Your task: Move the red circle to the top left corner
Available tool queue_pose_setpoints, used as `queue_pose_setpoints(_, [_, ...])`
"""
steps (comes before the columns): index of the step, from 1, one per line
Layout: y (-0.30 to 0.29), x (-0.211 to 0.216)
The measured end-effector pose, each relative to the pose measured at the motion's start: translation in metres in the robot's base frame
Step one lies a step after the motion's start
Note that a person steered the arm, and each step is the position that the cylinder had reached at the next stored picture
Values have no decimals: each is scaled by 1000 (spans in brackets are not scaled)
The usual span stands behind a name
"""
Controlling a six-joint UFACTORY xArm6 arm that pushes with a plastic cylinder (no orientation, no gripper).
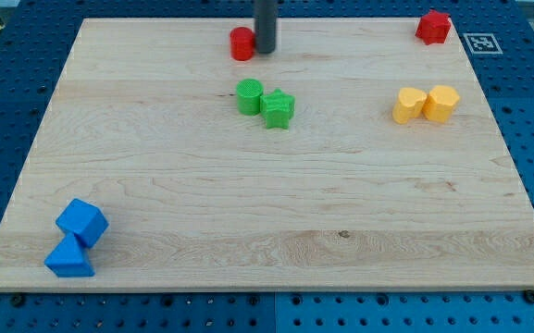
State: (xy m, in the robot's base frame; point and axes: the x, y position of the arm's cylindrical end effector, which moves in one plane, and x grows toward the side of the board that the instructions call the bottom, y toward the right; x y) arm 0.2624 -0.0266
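Observation:
The red circle (241, 43) sits on the wooden board (155, 166) near the view's top edge, a little left of the middle. My tip (265, 50) touches its right side. A second red block (433, 26), of a shape I cannot make out, stays at the board's top right corner.
A green circle (249, 96) and a green star (279, 108) sit just below the red circle. Two yellow blocks (426, 104) lie at the right. A blue cube (82, 222) and a blue triangle (68, 258) sit at the bottom left.

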Motion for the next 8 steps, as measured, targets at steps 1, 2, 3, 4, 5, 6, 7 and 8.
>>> queue_pose_setpoints(1, [-46, 0])
queue_pose_setpoints(2, [-92, 0])
queue_pose_setpoints(3, [-123, 0])
queue_pose_setpoints(4, [-127, 5])
queue_pose_setpoints(5, [-135, 6])
queue_pose_setpoints(6, [-158, 6])
queue_pose_setpoints(7, [-176, 6])
queue_pose_setpoints(8, [-177, 6])
